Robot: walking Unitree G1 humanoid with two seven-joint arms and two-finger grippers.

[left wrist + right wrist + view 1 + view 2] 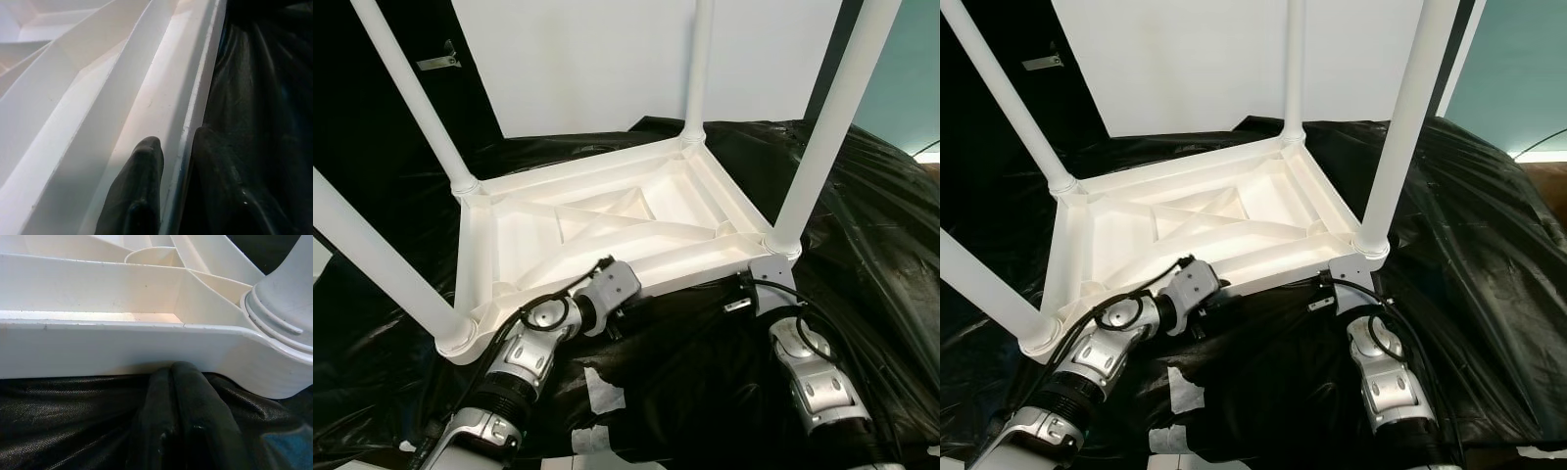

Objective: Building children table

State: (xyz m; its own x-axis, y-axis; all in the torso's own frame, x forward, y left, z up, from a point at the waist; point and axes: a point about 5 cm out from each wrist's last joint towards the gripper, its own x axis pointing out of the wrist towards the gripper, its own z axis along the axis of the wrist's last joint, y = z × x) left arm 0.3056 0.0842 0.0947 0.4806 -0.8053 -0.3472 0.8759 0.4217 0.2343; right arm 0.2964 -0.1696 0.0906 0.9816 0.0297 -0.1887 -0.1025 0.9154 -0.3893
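A white plastic children's table (607, 230) lies upside down on black sheeting, its ribbed underside facing up. All its legs point upward, among them the near right leg (827, 137) and the near left leg (372, 255). My left gripper (178, 142) is shut on the table's near rim (195, 112), one finger (142, 171) inside the frame and the other outside. My right gripper (172, 369) is shut, fingers pressed together. Its tips touch the lower edge of the near rim (122, 350), beside the near right leg's socket (283, 313).
Black plastic sheeting (862, 215) covers the whole surface under and around the table. White scraps of tape (602, 392) lie on it between my arms. A white panel (597, 59) stands behind the table, with a teal wall (915, 78) at the far right.
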